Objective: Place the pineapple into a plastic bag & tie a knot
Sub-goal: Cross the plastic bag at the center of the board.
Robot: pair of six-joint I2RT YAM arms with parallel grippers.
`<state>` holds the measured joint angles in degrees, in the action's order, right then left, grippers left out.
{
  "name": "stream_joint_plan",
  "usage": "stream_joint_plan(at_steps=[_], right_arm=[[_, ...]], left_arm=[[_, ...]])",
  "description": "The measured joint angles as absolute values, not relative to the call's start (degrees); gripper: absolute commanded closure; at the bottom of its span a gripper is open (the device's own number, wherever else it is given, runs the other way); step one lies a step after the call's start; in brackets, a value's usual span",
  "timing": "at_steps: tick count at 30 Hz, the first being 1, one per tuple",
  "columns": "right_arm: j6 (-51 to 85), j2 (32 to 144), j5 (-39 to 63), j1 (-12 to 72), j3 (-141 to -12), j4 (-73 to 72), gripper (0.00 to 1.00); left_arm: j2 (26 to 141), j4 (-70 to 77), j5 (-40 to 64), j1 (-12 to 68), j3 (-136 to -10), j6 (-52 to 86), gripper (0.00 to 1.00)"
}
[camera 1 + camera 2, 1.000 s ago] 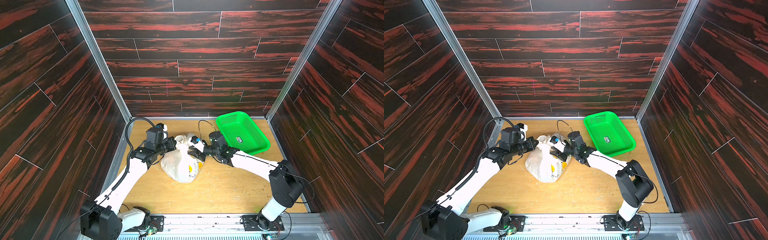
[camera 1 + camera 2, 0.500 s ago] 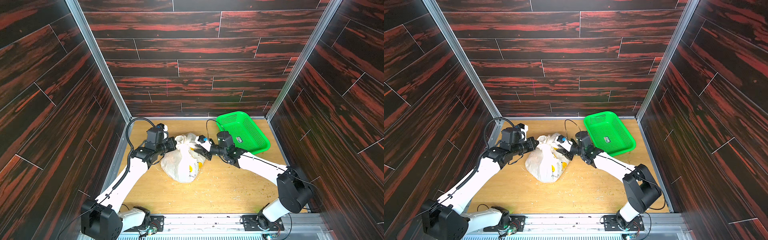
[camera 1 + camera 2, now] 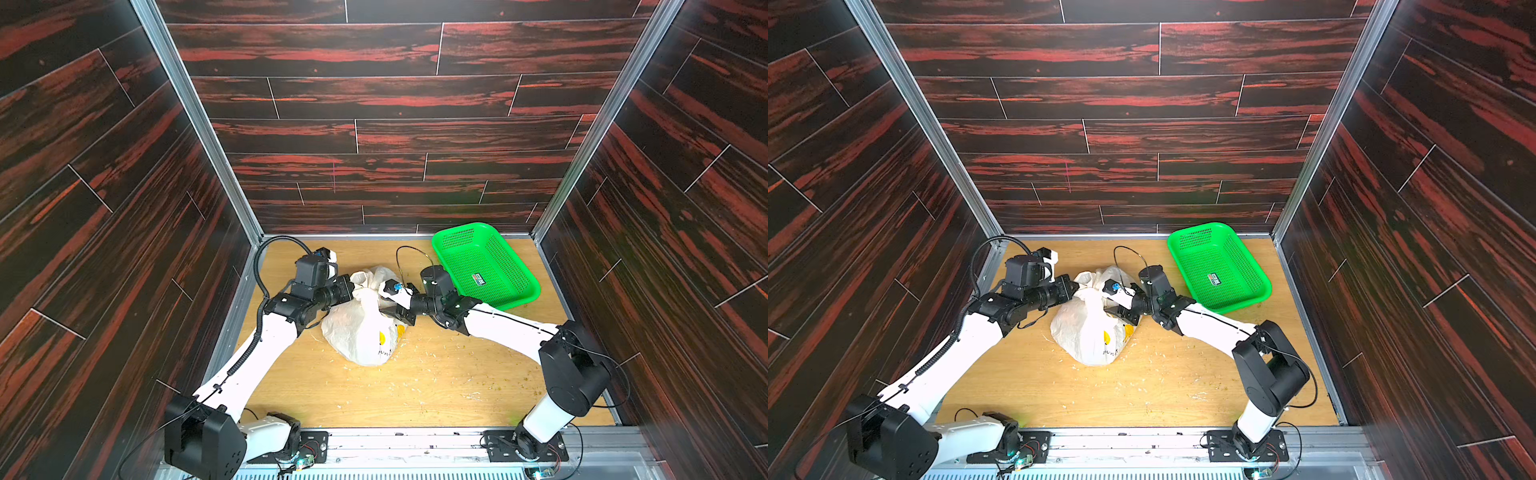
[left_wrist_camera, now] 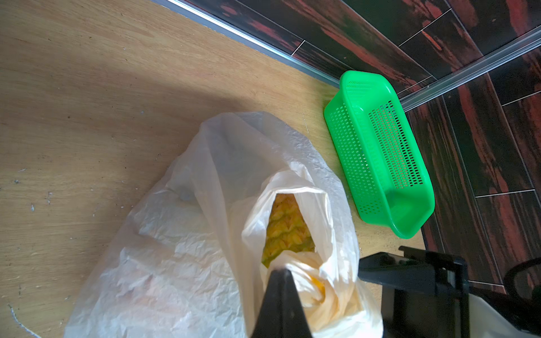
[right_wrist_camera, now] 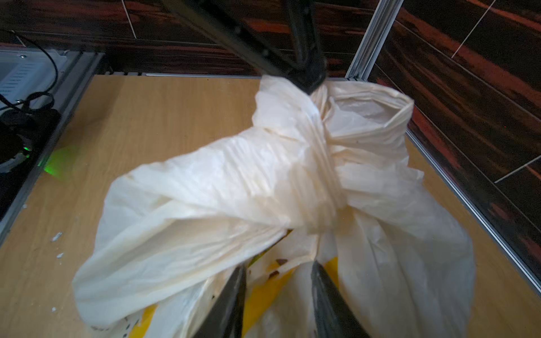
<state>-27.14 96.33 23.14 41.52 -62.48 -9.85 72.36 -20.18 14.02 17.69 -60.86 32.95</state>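
I am clamping my left gripper (image 5: 310,79) on the plastic bag (image 3: 361,332) just above its knot (image 5: 316,175), while my right gripper (image 5: 278,269), jaws narrowly parted, is hovering at the bag's side below the knot. The bag, with the pineapple (image 4: 287,231) inside, is resting on the worktop (image 3: 436,382) between both grippers.

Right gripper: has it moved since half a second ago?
Yes. In both top views the right gripper has swung away from the green basket, back toward the plastic bag, roughly where it was a second ago.
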Motion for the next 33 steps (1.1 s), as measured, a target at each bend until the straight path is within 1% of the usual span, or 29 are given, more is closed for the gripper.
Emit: stream_joint_plan(at_steps=[7,15,33], right_arm=[[-28.1,94.3,23.0,41.5,-60.6,-8.8,0.55],[-28.2,93.7,23.2,42.1,-60.0,-7.7,0.55],[-27.7,99.4,22.4,43.5,-63.9,-10.1,0.57]], left_arm=[[72.4,-20.2,14.1,17.7,-60.9,32.9,1.00],[72.9,-20.1,14.4,17.7,-60.9,32.9,1.00],[73.1,-20.1,14.6,17.7,-60.9,33.0,1.00]])
